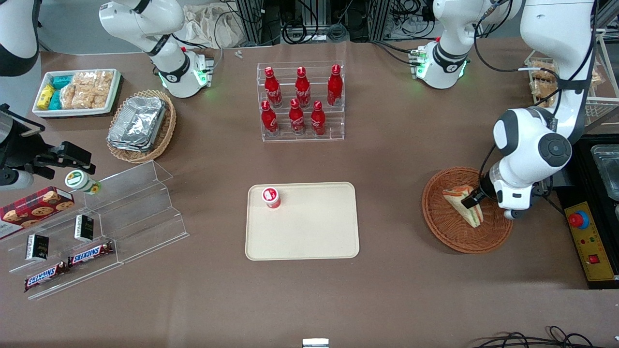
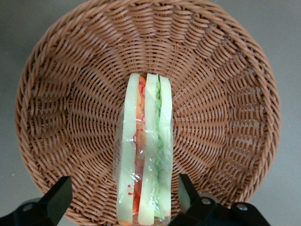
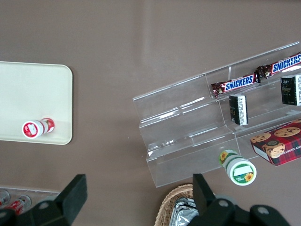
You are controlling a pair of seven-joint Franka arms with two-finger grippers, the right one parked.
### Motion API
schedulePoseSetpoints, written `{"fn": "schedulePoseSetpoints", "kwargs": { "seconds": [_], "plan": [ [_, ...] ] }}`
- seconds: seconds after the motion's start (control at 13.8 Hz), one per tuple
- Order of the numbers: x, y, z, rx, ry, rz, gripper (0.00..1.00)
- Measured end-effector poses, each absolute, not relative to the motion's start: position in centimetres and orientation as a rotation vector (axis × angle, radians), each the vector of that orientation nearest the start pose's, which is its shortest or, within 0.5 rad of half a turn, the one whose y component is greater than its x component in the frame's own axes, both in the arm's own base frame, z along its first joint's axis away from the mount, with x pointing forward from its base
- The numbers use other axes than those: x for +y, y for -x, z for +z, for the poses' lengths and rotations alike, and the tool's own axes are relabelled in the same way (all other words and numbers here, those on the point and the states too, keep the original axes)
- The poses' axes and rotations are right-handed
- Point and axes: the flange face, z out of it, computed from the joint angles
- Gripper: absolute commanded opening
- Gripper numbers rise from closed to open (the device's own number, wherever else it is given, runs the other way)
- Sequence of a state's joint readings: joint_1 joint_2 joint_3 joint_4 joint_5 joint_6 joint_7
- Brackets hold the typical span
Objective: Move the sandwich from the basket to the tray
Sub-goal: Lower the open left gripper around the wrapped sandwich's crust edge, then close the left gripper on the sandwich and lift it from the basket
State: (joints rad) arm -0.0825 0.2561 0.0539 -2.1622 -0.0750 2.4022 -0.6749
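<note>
The sandwich point(image 2: 145, 150) stood on edge in the basket point(image 2: 61, 108), with the gripper point(image 2: 123, 194) low over it, its fingers point(image 2: 57, 197) spread apart on either side and not touching. A slack wrapper could let it slip if pinched off-centre. The front and right wrist views showed the tray point(image 1: 309, 227), well apart on the table point(image 1: 387, 159), carrying a small red bottle point(image 1: 271, 197).

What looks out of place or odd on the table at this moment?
Nothing stands out: a green-and-white lidded cup sits upright on the top step of the clear acrylic riser. The sandwich rests in the basket, the open gripper straddling it. The tray holds only a small red bottle.
</note>
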Motion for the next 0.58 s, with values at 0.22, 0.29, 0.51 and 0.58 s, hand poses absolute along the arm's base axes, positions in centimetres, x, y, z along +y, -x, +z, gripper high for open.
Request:
{"fn": "schedulePoseSetpoints", "kwargs": {
  "seconds": [0.22, 0.29, 0.51, 0.58],
  "plan": [
    [-1.6, -56.2, 27.0, -1.092, 2.976, 0.042, 1.00],
    [-1.6, -56.2, 26.7, -1.093, 2.976, 0.040, 0.99],
    [-1.6, -56.0, 25.4, -1.099, 2.977, 0.017, 0.76],
    [-1.5, -55.9, 24.9, -1.103, 2.976, 0.015, 0.64]
  ]
}}
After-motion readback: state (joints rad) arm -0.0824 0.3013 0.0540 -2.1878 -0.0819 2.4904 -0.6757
